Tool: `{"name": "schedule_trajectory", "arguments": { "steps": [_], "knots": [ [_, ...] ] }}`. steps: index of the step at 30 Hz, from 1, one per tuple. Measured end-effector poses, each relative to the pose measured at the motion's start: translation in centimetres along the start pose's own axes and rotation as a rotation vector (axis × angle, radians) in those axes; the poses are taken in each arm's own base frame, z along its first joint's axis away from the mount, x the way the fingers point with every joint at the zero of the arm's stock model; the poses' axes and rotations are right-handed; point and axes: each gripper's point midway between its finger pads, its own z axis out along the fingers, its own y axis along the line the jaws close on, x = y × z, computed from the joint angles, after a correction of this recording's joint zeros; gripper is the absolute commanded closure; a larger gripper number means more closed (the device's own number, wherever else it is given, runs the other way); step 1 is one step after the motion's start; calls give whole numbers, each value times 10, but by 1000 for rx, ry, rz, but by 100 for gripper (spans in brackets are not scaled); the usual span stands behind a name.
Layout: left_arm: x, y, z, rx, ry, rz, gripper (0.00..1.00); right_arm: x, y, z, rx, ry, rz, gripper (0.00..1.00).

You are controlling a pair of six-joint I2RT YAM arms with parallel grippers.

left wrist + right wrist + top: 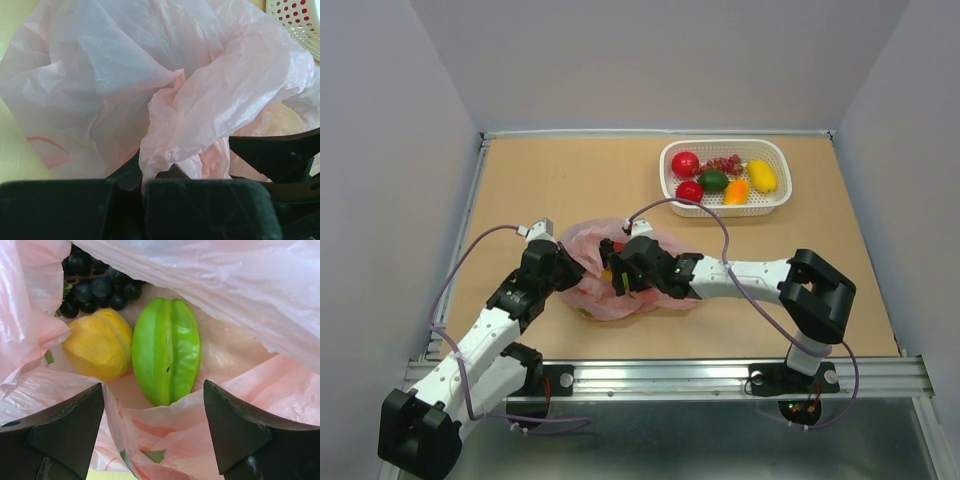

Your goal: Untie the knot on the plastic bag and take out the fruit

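Straight ahead of the right gripper (153, 390), between its spread fingers: green fruit (166, 350) blocking, yellow fruit (98, 345) just left, dark grapes (95, 287) beyond. Plastic bag (225, 285) film crowding above and at both sides. Ahead of the left gripper (142, 200), pinched on a fold: bunched film, no gap.

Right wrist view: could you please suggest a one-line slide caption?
Open right gripper poised over a green ribbed fruit, a yellow fruit and dark grapes inside the pink plastic bag.

Overhead camera looks down; 2 close wrist cameras share the plastic bag (595, 298).
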Motion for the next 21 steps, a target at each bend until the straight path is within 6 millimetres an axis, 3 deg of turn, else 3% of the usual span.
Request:
{"name": "schedule_trajectory", "arguments": {
  "steps": [6, 15, 21],
  "knots": [
    [-1, 0, 0, 2, -2, 0, 100, -13, 4, -10, -19, -33, 4, 17],
    [0, 0, 1, -1, 1, 0, 100, -52, 16, -43, -84, -146, -31, 17],
    [0, 0, 1, 1, -1, 0, 100, -53, 1, -28, -34, -147, -34, 20]
  ]
}}
